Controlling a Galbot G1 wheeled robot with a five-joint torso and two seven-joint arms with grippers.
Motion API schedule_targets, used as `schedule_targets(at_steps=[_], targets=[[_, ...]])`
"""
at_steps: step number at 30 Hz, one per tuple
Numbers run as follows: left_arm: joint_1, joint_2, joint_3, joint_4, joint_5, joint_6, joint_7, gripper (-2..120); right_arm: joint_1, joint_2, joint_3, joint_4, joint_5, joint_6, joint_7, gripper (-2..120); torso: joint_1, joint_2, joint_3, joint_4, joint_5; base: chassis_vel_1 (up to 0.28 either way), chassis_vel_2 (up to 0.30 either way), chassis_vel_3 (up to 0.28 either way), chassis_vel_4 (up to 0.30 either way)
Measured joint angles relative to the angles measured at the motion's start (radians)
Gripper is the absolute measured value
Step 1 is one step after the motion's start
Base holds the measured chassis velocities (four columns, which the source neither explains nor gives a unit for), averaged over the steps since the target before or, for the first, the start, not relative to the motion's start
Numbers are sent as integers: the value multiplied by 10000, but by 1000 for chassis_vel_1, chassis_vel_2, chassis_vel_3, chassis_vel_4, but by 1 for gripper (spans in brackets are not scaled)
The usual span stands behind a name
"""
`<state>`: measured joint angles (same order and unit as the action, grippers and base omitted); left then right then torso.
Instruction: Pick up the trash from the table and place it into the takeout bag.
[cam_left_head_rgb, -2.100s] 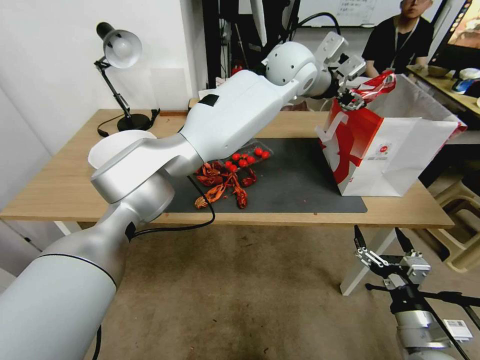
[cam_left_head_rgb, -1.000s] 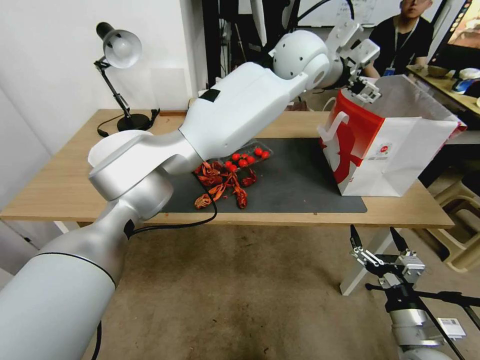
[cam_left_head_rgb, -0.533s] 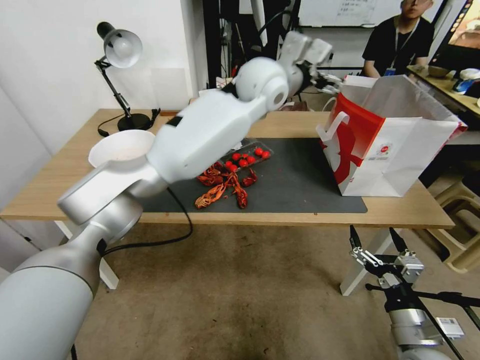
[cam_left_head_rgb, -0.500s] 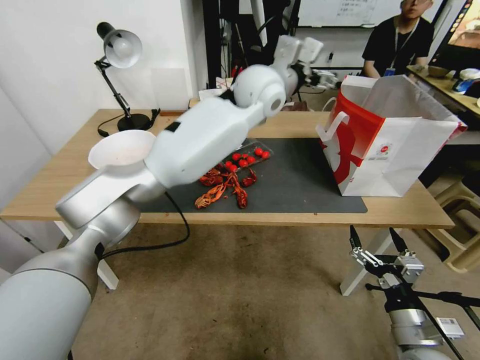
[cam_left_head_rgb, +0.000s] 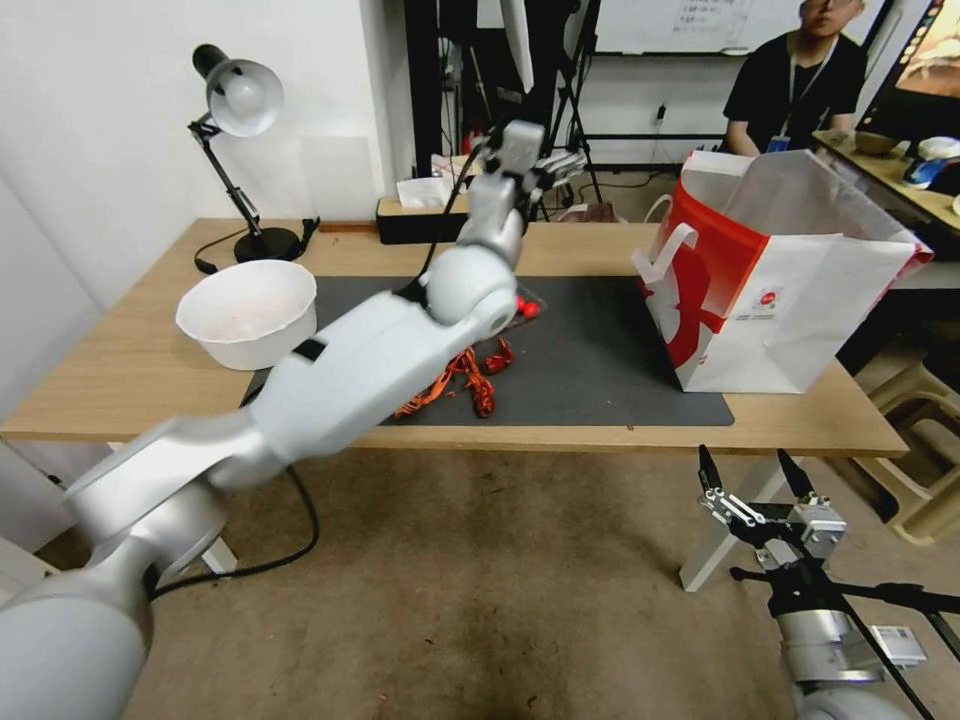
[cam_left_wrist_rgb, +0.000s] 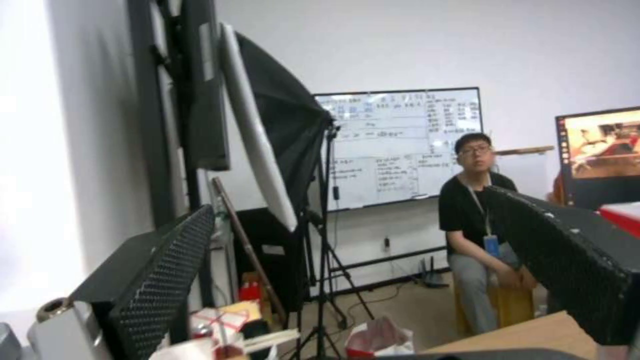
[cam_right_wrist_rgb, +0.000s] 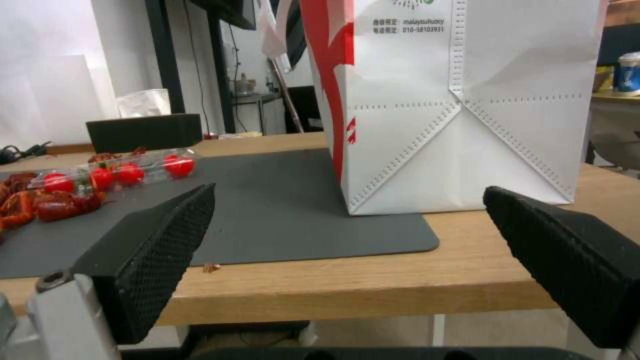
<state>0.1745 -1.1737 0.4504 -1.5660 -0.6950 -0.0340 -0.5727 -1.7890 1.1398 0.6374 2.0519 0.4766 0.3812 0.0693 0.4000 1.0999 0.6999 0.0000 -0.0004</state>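
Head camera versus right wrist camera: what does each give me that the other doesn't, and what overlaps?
Head view adds: the white round bowl and black desk lamp on the light-wood table, and the left end effector raised above the table's far side.
Right wrist view adds: the bag's perforated fold seams and small printed text.
Shared: the red-and-white paper takeout bag upright on the dark grey mat, red crayfish shells, the clear box of red tomatoes, and the open right end effector.

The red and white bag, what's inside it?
The takeout bag stands open on the table, but its white walls hide the contents. The open left gripper is raised above the table's far side, apart from the bag.
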Motion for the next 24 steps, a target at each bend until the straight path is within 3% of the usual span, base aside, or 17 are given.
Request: schedule_targets(at_steps=[7, 13, 17, 19, 24], targets=[[1706, 1026, -991, -1101, 329, 136, -74, 100, 4, 28, -142, 8, -134, -4, 31, 100, 0, 0, 0, 0, 1, 0, 0, 0, 0], [3987, 1856, -2544, -2368, 898, 237, 148, 100, -23, 82, -228, 76, -250, -6, 46, 100, -1, 0, -1, 1, 2, 0, 0, 0, 0], [4674, 2045, -2969, -2677, 1016, 211, 296, 100, -27, 77, -234, 82, -256, -7, 49, 100, -1, 1, -1, 2, 2, 0, 0, 0, 0], [6049, 2239, -3754, -3069, 1276, 139, 476, 100, -28, 82, -290, 84, -297, -7, 63, 100, -1, 1, -1, 1, 3, 0, 0, 0, 0], [7419, 2319, -4539, -3495, 1904, -102, 537, 100, -19, 114, -358, 84, -363, -6, 65, 100, -1, 1, -1, 0, 6, 0, 0, 0, 0]])
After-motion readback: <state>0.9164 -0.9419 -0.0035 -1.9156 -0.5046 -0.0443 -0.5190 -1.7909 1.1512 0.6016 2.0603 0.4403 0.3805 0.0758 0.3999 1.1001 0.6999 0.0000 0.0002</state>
